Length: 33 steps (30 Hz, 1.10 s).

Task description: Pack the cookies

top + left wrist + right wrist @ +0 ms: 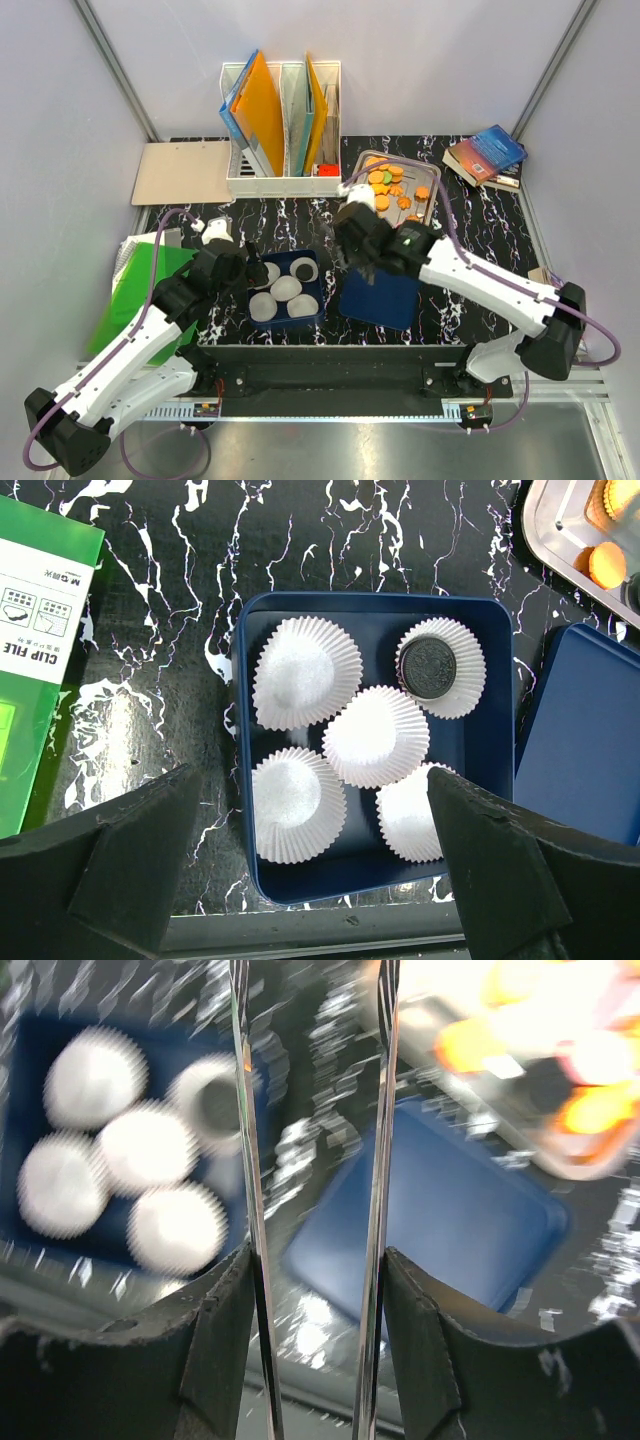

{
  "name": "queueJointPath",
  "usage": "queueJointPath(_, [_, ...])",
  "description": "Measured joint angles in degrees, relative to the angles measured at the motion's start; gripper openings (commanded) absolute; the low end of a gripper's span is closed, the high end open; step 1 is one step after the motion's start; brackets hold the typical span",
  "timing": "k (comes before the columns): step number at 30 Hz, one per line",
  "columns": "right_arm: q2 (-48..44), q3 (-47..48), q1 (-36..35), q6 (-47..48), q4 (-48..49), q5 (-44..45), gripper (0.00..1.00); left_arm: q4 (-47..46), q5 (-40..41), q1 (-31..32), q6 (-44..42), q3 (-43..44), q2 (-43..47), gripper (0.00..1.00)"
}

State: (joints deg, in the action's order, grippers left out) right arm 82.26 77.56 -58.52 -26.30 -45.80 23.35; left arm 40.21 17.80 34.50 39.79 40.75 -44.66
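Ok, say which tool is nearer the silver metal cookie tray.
Right. The right tool hovers beside the silver metal tray; the left tool is farther off, over the dark blue plastic box.

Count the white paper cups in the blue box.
5 cups: top left, top right holding a black cookie, centre, bottom left, bottom right, partly behind a claw finger.

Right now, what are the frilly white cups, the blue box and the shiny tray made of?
The white cups look like thin paper: matte, with crimped, pleated sides. The blue box is probably plastic: smooth, with rounded corners and a soft sheen. The tray looks like metal: silvery and mirror-bright.
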Motion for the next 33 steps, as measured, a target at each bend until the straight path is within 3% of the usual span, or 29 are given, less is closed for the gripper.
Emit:
queueJointPath(6, [-2.0, -0.5, 14.3, 2.8, -0.4, 2.0, 0.56, 0.0, -0.5, 0.0, 0.4, 0.0, 0.0, 0.99])
queueJointPath(11, [3.0, -0.6, 20.9, 5.5, 0.8, 2.0, 0.54, -0.1, -0.7, 0.0, 0.3, 0.0, 0.0, 0.99])
queueJointPath(19, [14.8, 1.4, 22.3, 7.4, 2.1, -0.5, 0.55, -0.5, -0.9, 0.0, 0.3, -0.9, 0.8, 0.99])
queueJointPath(33, [19.1, 2.8, 23.0, 7.7, 4.3, -2.5, 0.56, -0.4, -1.1, 0.0, 0.3, -1.7, 1.0, 0.99])
